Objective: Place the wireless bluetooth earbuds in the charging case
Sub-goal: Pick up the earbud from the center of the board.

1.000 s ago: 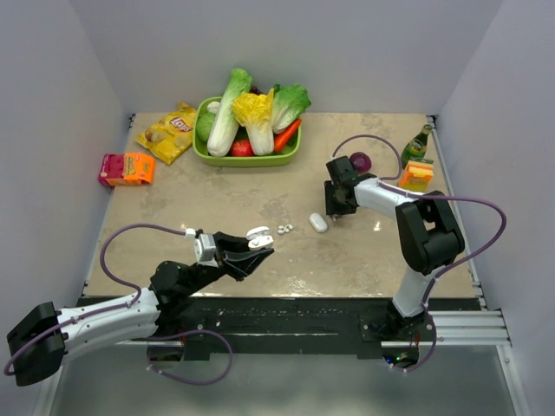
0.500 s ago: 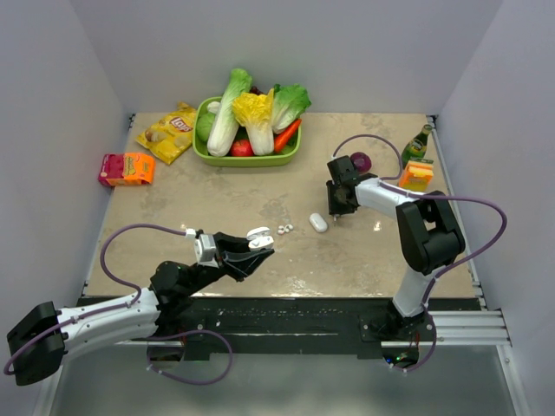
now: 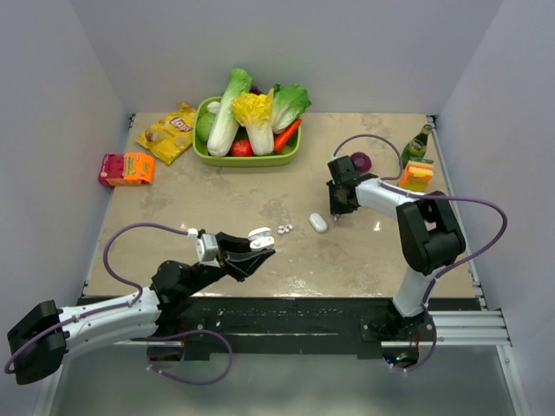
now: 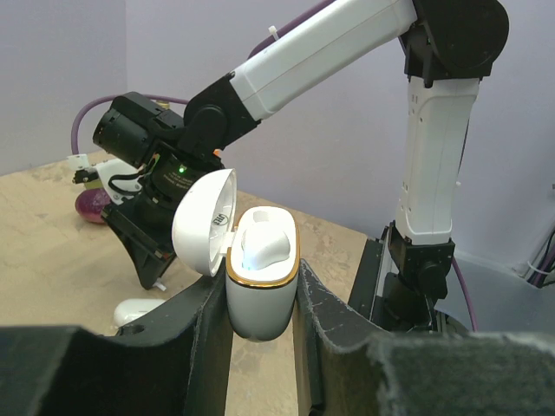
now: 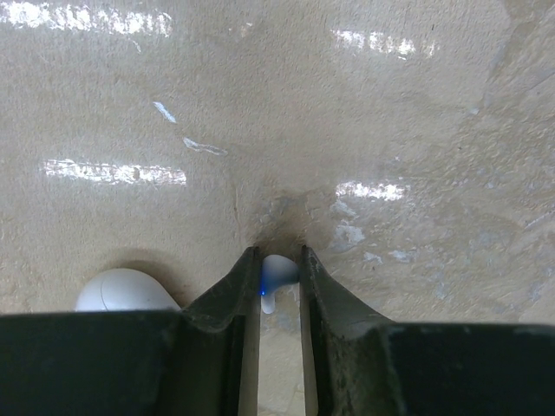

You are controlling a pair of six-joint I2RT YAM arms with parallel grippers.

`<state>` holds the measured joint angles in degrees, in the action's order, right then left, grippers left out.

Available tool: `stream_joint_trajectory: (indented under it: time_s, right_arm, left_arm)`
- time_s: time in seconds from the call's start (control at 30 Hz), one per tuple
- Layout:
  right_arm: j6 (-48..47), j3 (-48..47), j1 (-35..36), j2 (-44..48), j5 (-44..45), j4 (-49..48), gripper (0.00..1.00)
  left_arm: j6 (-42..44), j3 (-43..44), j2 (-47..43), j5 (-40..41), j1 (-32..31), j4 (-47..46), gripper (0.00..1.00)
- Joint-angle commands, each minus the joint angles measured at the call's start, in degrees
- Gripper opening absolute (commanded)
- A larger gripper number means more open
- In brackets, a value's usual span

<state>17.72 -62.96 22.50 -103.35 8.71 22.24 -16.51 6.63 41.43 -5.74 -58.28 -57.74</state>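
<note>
Left gripper (image 4: 260, 295) gripped the glossy white rounded case (image 4: 260, 310), lid (image 4: 204, 221) hinged open, one smooth earbud (image 4: 263, 243) seated inside; right of the case, right gripper (image 5: 277, 260) pinched a second earbud (image 5: 277, 270), tiny and white, on the mottled beige table (image 5: 347, 130).

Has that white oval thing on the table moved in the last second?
No. The white oval lies where it was, same gap to the two small white pieces.

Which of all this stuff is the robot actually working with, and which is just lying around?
In the job: open charging case in the left gripper; earbud between the right gripper fingers.
Lying about: vegetable tray, chips bag, orange box, green bottle, juice carton, purple onion.
</note>
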Motion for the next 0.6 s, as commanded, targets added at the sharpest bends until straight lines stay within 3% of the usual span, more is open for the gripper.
stream_joint_trajectory:
  time_s: [0.0, 0.3, 0.57]
  right_arm:
    - [0.3, 2.93, 0.79, -1.59, -2.65, 2.81, 0.03]
    - [1.88, 4.24, 0.88, 3.32, -2.21, 0.36, 0.0]
    - [3.2, 4.08, 4.3, 19.91, -1.51, -6.06, 0.0]
  left_arm:
    - [-0.01, -0.31, -0.21, -0.06, -0.34, -3.26, 0.0]
    - [0.08, -0.13, -0.12, 0.29, -0.34, -3.35, 0.0]
    - [0.34, 0.04, 0.58, 1.08, -0.34, -4.49, 0.0]
